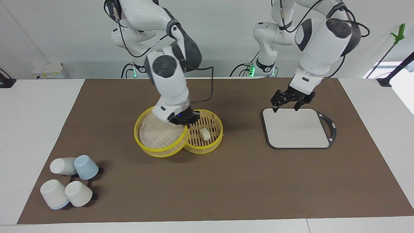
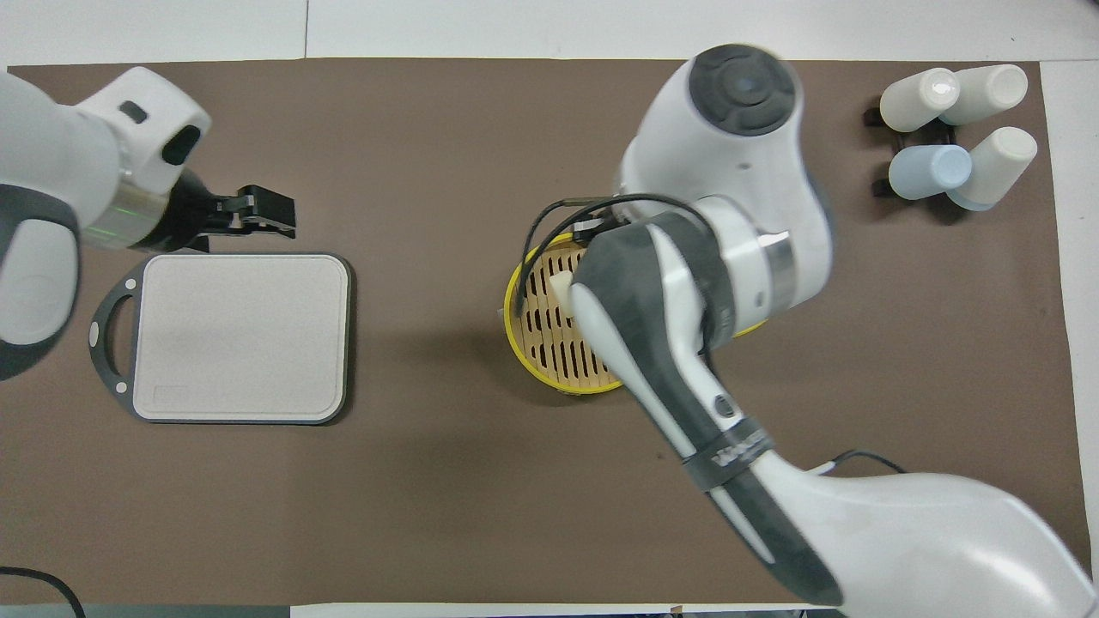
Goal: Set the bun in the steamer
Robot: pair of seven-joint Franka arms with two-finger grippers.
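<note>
Bun (image 1: pixel 204 133) is already sitting on the slatted floor of the steamer's (image 1: pixel 212 146) lower tier, centre of the facing view; nothing is touching it. In the overhead view it is only peeking out (image 2: pixel 560 286) at the arm's edge.

Right gripper (image 1: pixel 185 119) is gripping the second tier (image 1: pixel 161 152) at its rim where the two tiers seem to meet in the facing view. That tier is hanging tilted and overlapping the lower tier's edge in that view. Fingers look clamped on the rim, but they are mostly hidden.

Left gripper (image 1: pixel 284 104) is moving fast over the top edge of the gray board (image 1: pixel 297 128), right of centre, fingers spread, holding nothing.

Risks, as I judge them:
- the tilted tier is held well above the lower rim, but a sideways drag once it touches could shove the lower tier and roll the bun
- an off-centre rim grip could let the tier slip or swing
- lowering it misaligned could pinch the bun, which is sitting off-centre in the lower tier

Bun orientation: a blocky lump, long axis running roughly upper left to lower right in the facing view; no clear pointing end.

Cups (image 1: pixel 69 181) at lower left are close together.
</note>
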